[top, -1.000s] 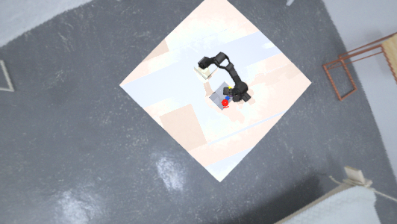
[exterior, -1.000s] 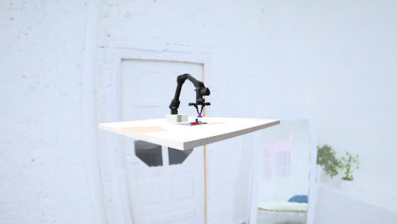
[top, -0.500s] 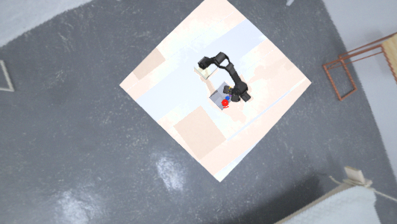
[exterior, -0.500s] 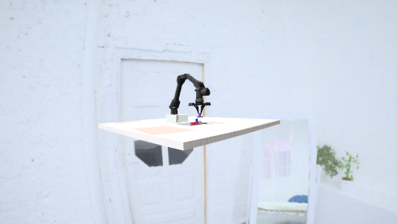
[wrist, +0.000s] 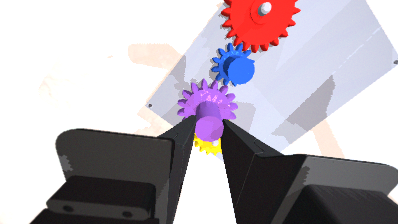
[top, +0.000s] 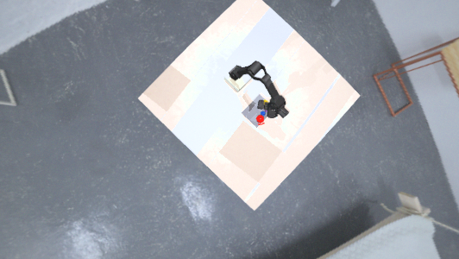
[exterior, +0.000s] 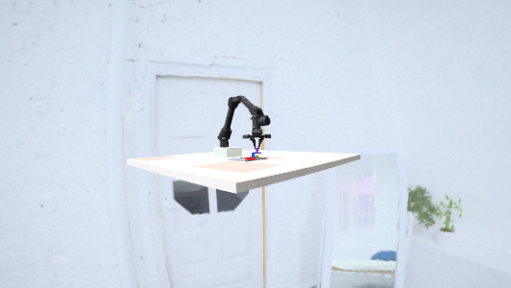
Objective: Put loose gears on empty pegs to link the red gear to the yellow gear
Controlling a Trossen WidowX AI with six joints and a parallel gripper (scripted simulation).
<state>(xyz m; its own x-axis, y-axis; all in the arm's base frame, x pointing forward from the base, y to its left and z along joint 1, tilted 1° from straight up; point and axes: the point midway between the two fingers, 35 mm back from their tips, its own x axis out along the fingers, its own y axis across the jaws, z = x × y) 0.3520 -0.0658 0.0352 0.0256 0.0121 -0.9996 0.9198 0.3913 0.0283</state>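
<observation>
My gripper (wrist: 208, 122) (exterior: 257, 147) is shut on the purple gear (wrist: 207, 96) (exterior: 257, 151) by its knob, pointing down over the grey board (wrist: 300, 95) (top: 250, 112). In the exterior view the purple gear appears slightly above the board. In the wrist view it lies between the blue gear and the yellow gear (wrist: 207, 147), covering much of the yellow one. The blue gear (wrist: 241, 70) (top: 262, 113) sits on the board beside the red gear (wrist: 240, 25) (top: 257, 119), their teeth close together. The peg below the purple gear and the yellow gear's stripe are hidden.
The arm's base stands by a pale block (exterior: 228, 152) at the board's far side. The arm (top: 269, 86) arches over the table and hides part of the board in the top view. The red arrow (top: 260, 123) lies beside the red gear. No other loose gear is visible.
</observation>
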